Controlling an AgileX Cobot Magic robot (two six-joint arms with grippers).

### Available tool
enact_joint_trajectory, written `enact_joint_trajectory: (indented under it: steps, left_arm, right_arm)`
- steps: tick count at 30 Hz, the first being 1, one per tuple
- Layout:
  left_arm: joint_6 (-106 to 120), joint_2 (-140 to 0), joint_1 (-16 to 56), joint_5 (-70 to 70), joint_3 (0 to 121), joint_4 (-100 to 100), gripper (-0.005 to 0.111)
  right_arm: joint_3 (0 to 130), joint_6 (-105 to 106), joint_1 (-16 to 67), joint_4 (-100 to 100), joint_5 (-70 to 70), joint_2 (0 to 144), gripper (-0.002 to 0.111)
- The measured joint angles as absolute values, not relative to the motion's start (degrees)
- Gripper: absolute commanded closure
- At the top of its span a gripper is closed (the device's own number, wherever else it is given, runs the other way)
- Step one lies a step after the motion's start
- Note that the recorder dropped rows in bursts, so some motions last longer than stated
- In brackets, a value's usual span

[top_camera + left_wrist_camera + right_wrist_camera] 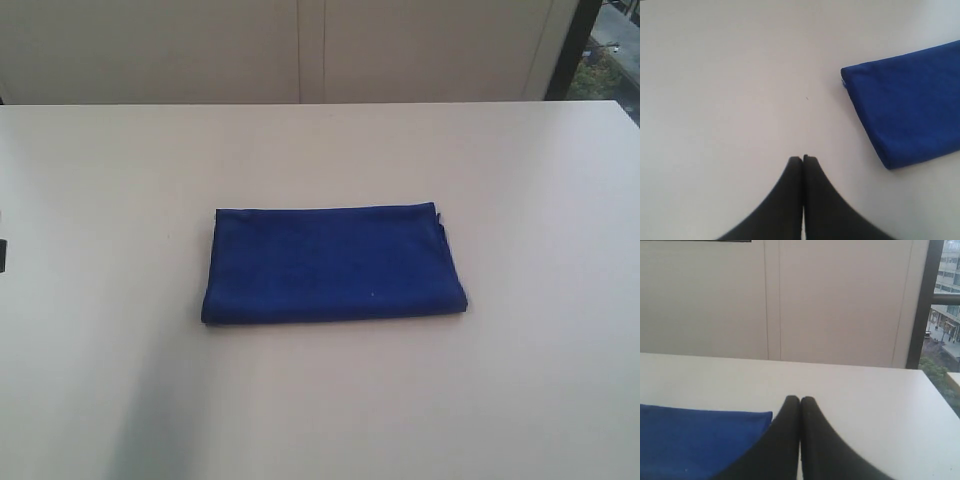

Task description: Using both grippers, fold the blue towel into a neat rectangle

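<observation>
Shows the blue towel folded into a flat, layered rectangle near the middle of the white table, long sides running across the exterior view. Lies with the near long edge rounded and thick at the fold, the far long edge thin and straight, and the far right corner slightly ragged where the layers do not quite meet. Rests fully on the table surface, clear of every table edge and touched by neither gripper. Presents the left gripper with both black fingers pressed together tip to tip, nothing pinched between them, held over bare table and apart from the nearest towel corner. Reveals a small pale mark at that corner in the left wrist view, possibly the tag. Presents the right gripper in the same condition: fingers closed against each other, empty, with one end of the towel just beside the fingers in the right wrist view. Includes cream wall panels behind the far table edge and a dark-framed window at the right end of that wall, with buildings and greenery visible outside.
</observation>
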State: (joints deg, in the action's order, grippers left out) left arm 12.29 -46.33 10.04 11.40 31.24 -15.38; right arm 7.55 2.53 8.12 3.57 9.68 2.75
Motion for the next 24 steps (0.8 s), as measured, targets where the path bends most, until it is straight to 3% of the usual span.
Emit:
enact_joint_trajectory:
  steps: [24]
  left_arm:
    - [12.29, -46.33, 10.04, 11.4, 31.24, -15.38, 0.107]
  right_arm:
    - [0.43, 1.49, 8.12, 2.93, 10.81, 1.95, 0.108]
